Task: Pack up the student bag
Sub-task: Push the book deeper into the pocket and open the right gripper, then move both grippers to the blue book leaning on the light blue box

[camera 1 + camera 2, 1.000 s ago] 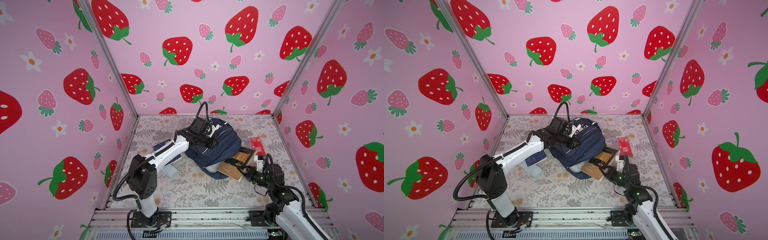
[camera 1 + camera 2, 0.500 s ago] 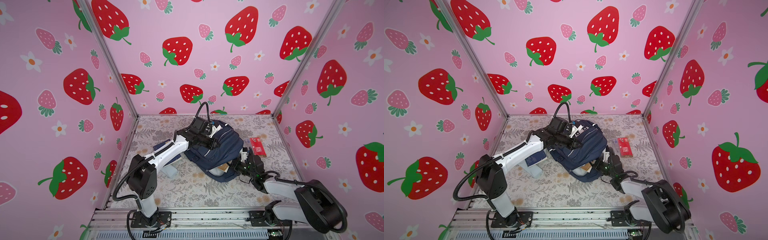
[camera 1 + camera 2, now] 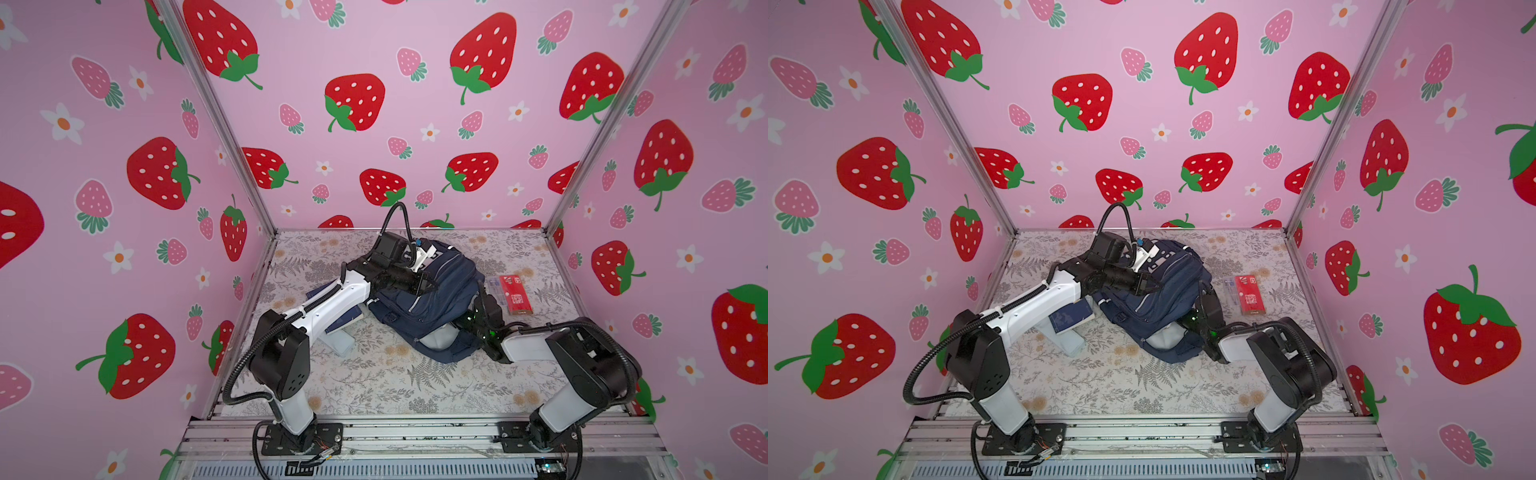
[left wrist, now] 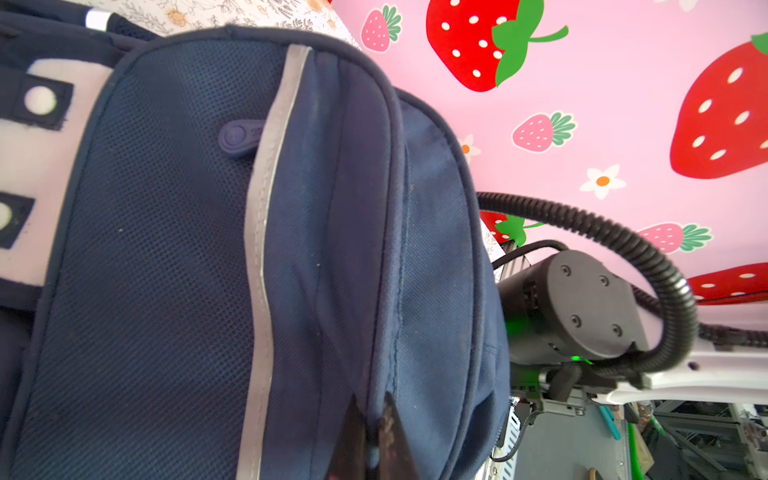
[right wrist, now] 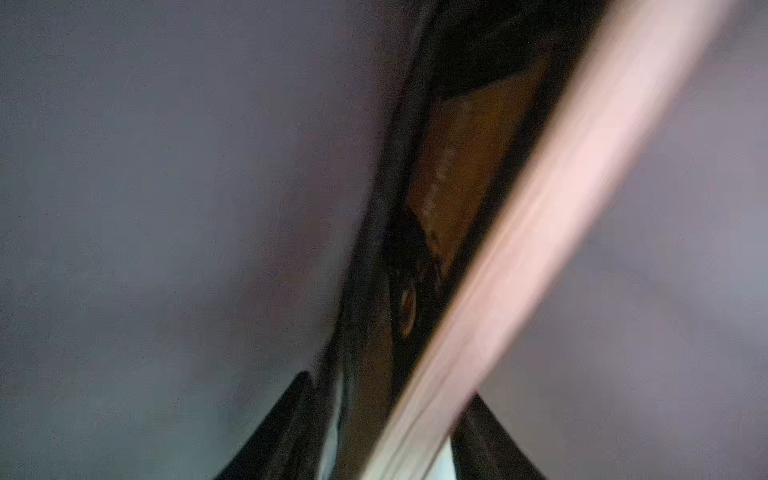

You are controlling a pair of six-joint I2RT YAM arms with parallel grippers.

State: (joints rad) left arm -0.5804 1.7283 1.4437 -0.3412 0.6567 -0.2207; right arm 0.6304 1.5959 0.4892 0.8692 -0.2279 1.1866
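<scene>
Since a second ago my right arm (image 3: pixel 536 343) has dropped from a drawn-back pose by the front rail to a low stretch across the mat. The brown book that stuck out at the bag's mouth no longer shows in either top view. My right gripper (image 5: pixel 390 386) is buried in that mouth. Its wrist view is dark and blurred: the two fingertips stand apart, a pale band (image 5: pixel 540 232) runs between them and a brown surface (image 5: pixel 465 166) lies beyond. I cannot tell whether they press on anything. My left gripper (image 4: pixel 371 440) is clenched on a fold of navy fabric along a seam of the student bag (image 4: pixel 166 249), beside its grey reflective stripe (image 4: pixel 259 249). The white patch (image 4: pixel 37 166) with dark squares lies further along the bag's front.

In both top views the student bag (image 3: pixel 432 303) (image 3: pixel 1158 291) lies slumped on its side in the middle of the floral mat (image 3: pixel 374 382). Its pale-lined opening (image 3: pixel 436 338) is turned toward the right arm, and the left gripper (image 3: pixel 428 284) sits on top of it. A red packet (image 3: pixel 515 295) lies flat on the mat just beside the bag, toward the right wall. Under my left arm (image 3: pixel 332 299) a blue booklet (image 3: pixel 1069 318) lies touching a clear case (image 3: pixel 1069 343)
</scene>
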